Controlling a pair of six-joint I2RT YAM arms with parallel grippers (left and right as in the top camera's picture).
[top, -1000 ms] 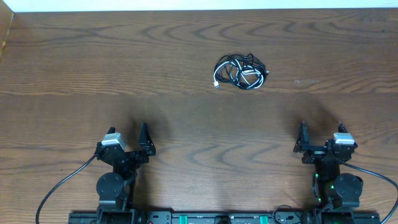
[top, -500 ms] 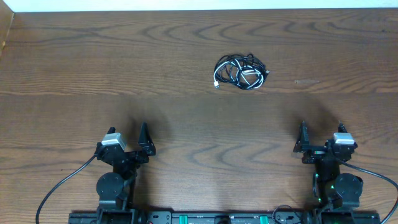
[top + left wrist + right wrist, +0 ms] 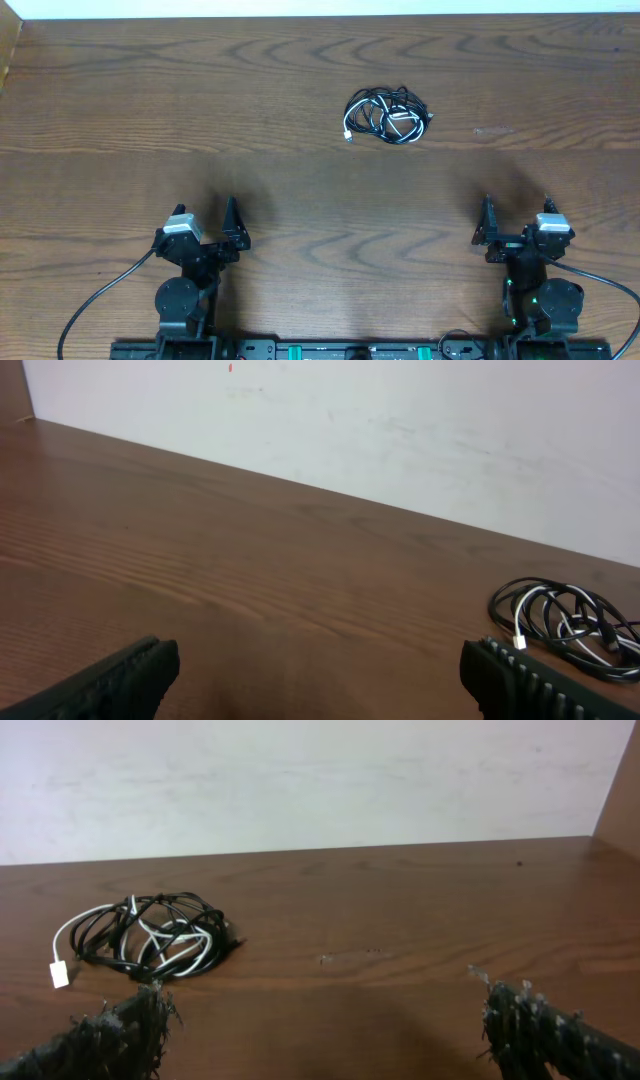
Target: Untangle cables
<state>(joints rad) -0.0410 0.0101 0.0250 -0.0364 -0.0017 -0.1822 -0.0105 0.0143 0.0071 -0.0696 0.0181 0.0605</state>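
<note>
The cables [image 3: 388, 116] lie in one tangled coil on the far middle of the wooden table, mostly black strands with one white cord ending in a small white plug [image 3: 348, 136]. The same bundle shows at the right edge of the left wrist view as cables [image 3: 570, 626] and at the left of the right wrist view as cables [image 3: 150, 937]. My left gripper [image 3: 232, 222] rests near the front left, open and empty. My right gripper [image 3: 488, 220] rests near the front right, open and empty. Both are well short of the bundle.
A white wall [image 3: 300, 780] runs behind the table's far edge. A raised wooden side edge [image 3: 10, 50] stands at the far left, and another side edge [image 3: 620, 790] at the right. Thick black arm wires [image 3: 95, 300] trail by the left base.
</note>
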